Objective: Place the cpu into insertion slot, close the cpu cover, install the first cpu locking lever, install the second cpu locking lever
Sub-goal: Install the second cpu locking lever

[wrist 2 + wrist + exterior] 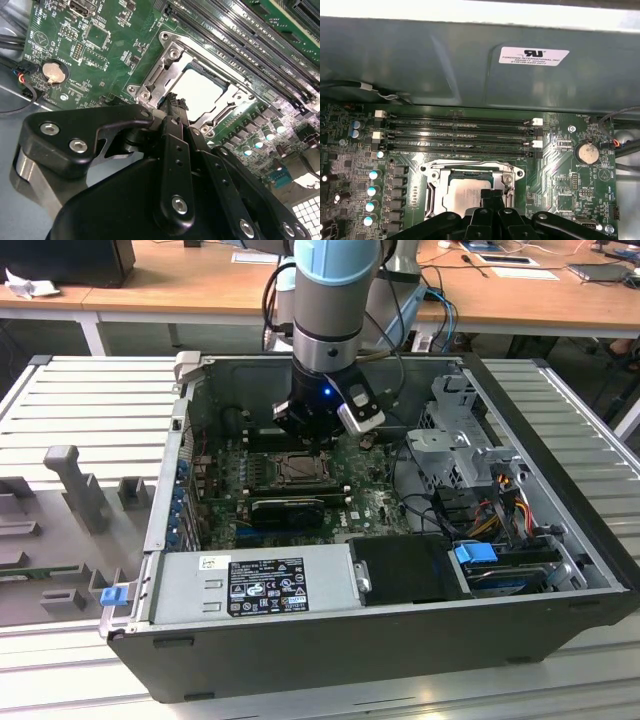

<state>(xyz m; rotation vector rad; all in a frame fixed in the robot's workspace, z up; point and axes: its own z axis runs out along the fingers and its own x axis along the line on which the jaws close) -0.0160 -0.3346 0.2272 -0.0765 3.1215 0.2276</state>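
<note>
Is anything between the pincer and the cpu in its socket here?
Nothing visible. The pincer hangs just above the insertion slot, where the cpu already sits with the cpu cover lying around it; no cable crosses that gap.

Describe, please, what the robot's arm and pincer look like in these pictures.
The arm is a thick grey cylinder with a pale blue band and a darker ring near its lower end. Black cables loop beside it. The wrist housing is black with a small blue light. The pincer is matte black, built of linked bars fastened with silver screws.
</note>
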